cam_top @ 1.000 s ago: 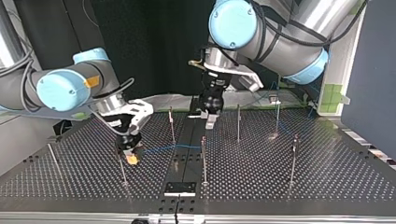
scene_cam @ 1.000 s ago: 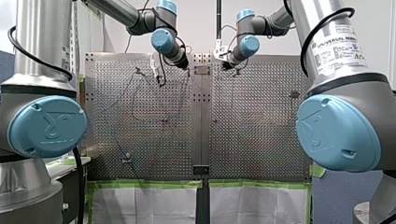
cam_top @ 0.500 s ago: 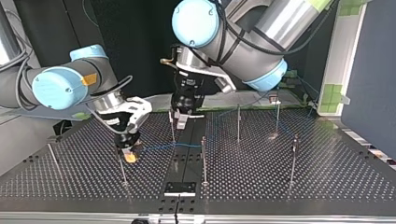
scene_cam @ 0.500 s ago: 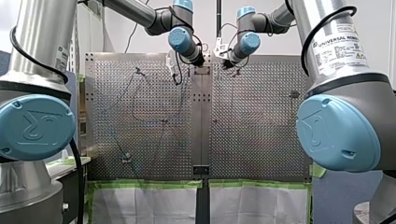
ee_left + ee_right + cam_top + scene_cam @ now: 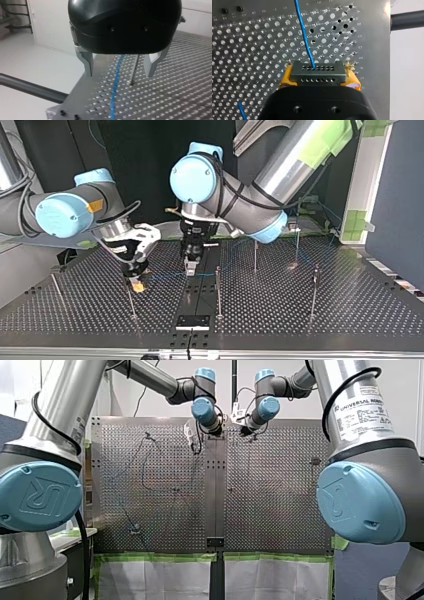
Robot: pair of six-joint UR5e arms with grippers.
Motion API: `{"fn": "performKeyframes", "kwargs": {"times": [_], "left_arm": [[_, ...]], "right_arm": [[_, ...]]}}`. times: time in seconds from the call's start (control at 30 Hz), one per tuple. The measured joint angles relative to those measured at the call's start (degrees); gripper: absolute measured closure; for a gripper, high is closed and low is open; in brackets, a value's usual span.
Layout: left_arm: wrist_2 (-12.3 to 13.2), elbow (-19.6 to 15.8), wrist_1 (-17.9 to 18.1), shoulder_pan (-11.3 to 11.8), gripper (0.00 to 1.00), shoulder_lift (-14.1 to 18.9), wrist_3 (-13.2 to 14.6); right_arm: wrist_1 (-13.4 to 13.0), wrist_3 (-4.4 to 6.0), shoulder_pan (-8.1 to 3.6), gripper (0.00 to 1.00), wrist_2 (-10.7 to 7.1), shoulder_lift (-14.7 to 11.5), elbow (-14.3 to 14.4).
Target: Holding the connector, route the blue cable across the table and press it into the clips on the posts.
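Upright posts (image 5: 218, 292) stud the table (image 5: 350, 320), seemingly leaving wide lanes between them.

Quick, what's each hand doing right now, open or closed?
Left hand: open, straddling the cable.
Right hand: closed on the connector.

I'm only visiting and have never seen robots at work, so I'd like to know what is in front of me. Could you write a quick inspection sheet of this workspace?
Surface: perforated metal table with thin upright posts standing on it.
Job's things: black connector with the blue cable coming out of it.
Clutter: nothing seen.
Grippers: right gripper shut on the connector between yellow pads; left gripper open, its metal fingers either side of the cable and one post.
Cables: the blue cable runs over the table from the connector and passes between the left gripper's fingers.
Surroundings: green tape and white sheets at the table's edge.
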Motion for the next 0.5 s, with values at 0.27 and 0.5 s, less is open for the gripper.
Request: {"fn": "performKeyframes", "kwargs": {"times": [0.27,0.5], "left_arm": [[0.4,2.8,-0.2,0.7,0.00,-1.6,0.5],[-0.8,5.1,0.0,1.3,0.00,-4.7,1.1]], "right_arm": [[-0.2,0.00,-0.15,1.00,-0.28,0.4,0.1],[-0.2,0.00,-0.17,1.00,-0.74,0.6,0.0]]}}
